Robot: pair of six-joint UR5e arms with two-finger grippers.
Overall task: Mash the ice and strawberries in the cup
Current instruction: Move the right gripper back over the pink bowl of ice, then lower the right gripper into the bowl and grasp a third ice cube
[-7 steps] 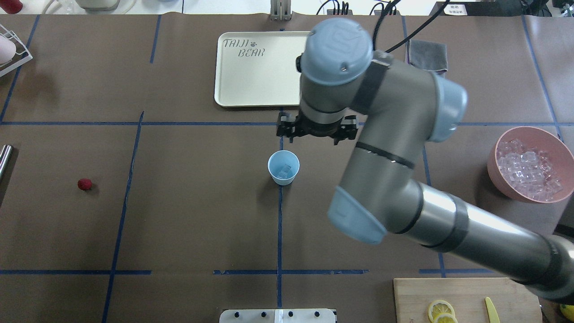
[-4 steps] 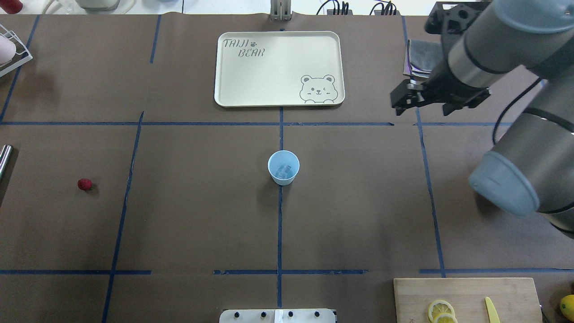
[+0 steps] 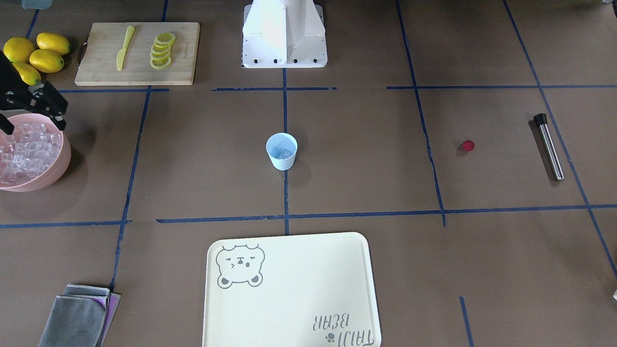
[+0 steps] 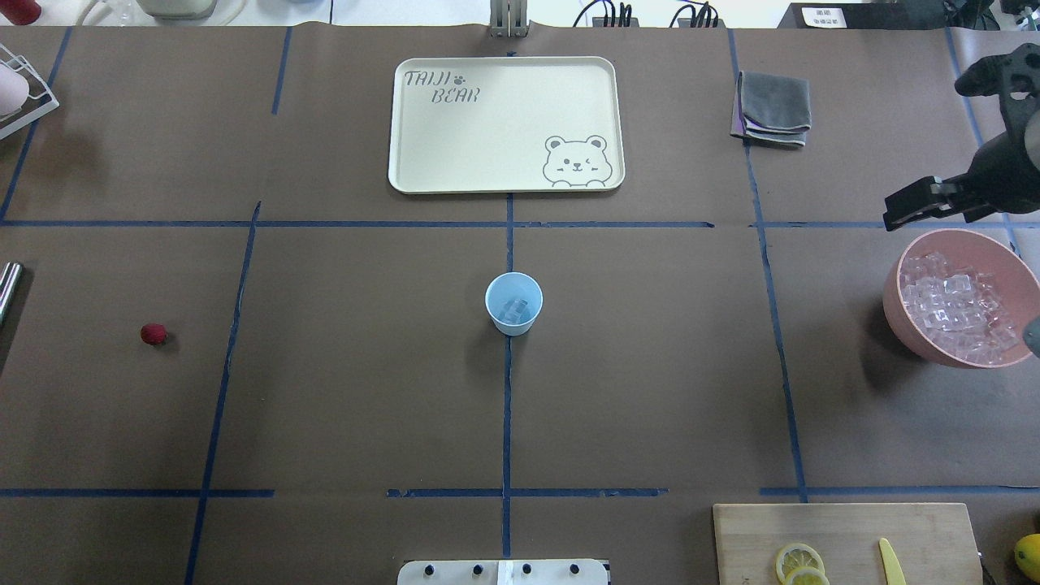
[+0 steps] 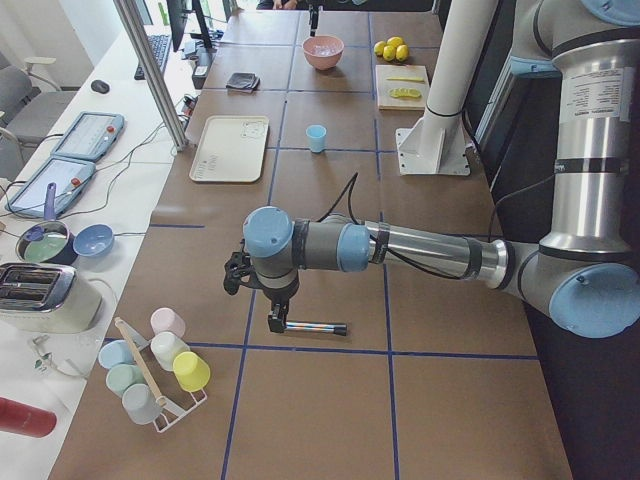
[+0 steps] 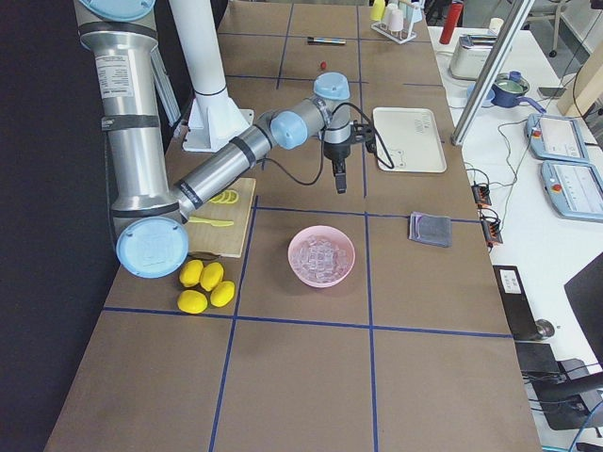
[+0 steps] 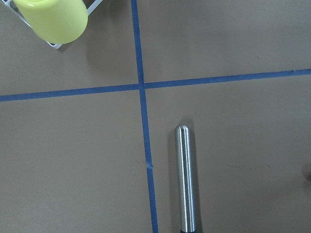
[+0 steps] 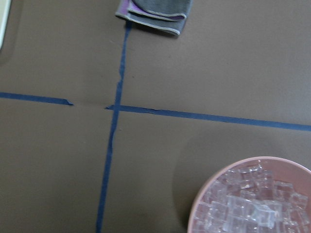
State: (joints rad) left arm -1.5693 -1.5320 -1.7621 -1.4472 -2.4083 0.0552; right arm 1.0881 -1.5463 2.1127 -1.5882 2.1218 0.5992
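Centrally, cup (image 4: 513, 303) holds ice (image 4: 514, 309); strawberry (image 4: 153, 333) well apart.

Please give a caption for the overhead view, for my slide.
Pale-blue plastic cup holding clear ice cubes at centre, dark-red strawberry piece at left, right tool near round pink bowl.

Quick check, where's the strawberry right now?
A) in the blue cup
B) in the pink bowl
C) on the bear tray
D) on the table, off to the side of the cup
D: the strawberry lies alone on the table, well apart from the cup, which holds only ice.
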